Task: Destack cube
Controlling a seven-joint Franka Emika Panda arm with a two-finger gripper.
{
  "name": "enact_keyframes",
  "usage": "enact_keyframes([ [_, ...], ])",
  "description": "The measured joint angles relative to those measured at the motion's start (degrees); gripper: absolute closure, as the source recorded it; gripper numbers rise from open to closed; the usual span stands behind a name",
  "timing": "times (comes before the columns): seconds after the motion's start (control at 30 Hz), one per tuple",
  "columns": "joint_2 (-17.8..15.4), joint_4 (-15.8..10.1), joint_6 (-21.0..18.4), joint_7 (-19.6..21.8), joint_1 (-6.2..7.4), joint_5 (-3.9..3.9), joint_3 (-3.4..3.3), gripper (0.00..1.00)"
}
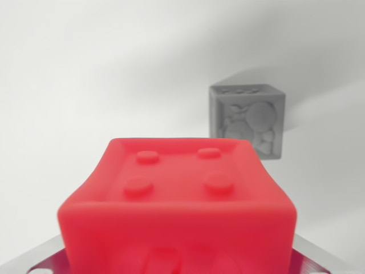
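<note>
The lower half of the wrist view is being filled by a red cube (178,202), seen very close and slightly blurred at its near edge. Its upper face is being shown with a raised rim and four round studs set in a square. At the bottom corners of the view, metal parts of the gripper mount (40,260) are being glimpsed beside and below the red cube, but the fingers themselves are being hidden, so whether the tool is wide, narrow or clamped on the red cube cannot be told. Behind and toward the wrist view's right, a grey cube (247,119) is being seen well apart from the red one, resting on the white surface (68,85). Rounded relief shapes are being displayed on its front face, and a soft shadow is being cast behind it across the white surface. The two cubes are not being shown in contact.
</note>
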Motion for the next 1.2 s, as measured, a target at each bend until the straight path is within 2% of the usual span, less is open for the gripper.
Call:
enact_keyframes([
  [0.73,5.6,3.5,2.2,6.3,2.41,0.01,1.89,1.00],
  [1.2,9.3,6.0,3.2,10.2,4.31,-0.12,2.52,1.00],
])
